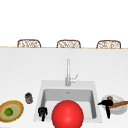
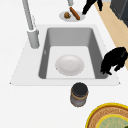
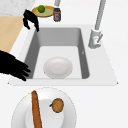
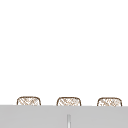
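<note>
The left hand (image 1: 42, 111), fingers curled on nothing, hovers at the sink (image 1: 41, 100)'s seven o'clock corner near the jar (image 1: 28, 98), while the right hand (image 1: 107, 104), fingers loosely spread, hangs over the plate (image 1: 119, 110) at four o'clock.

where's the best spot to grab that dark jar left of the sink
Take the jar around its banded body, coming from above or from the front edge. It stands upright on the counter, free of the sink rim and the yellow plate. The left hand hovers nearest.

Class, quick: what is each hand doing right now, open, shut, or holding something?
Left hand: fingers curled, holding nothing, at the sink front-left rim.
Right hand: open, over the plate.
</note>
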### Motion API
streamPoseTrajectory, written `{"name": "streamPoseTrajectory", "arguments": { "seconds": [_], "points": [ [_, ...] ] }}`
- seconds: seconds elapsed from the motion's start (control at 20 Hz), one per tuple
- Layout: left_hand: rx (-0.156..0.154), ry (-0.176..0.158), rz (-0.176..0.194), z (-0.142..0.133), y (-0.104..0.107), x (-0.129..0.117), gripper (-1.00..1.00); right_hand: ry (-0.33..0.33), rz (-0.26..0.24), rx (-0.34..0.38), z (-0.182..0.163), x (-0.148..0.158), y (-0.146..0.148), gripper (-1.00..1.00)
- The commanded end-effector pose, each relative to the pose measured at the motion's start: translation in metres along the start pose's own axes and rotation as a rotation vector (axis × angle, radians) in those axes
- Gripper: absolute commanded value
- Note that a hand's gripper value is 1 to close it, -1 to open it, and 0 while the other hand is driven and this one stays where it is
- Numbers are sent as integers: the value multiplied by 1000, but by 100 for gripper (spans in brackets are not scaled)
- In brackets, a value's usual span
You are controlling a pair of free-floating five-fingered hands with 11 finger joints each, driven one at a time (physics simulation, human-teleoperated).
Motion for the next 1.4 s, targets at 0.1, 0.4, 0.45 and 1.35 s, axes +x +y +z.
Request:
{"name": "streamPoseTrajectory", "arguments": {
  "seconds": [0.1,0.4,0.45,1.35],
  "points": [
    [1,1,-1,0,0,0,0,-1,-1,0,-15,-52,-5,-100],
    [2,1,-2,0,0,0,0,-2,8,-36,-27,-105,-13,-100],
    [2,1,-2,0,0,0,0,-3,10,-46,-31,-111,-13,-100],
    [3,2,-3,0,0,0,0,152,68,-11,-109,-211,-23,-100]
  ]
}}
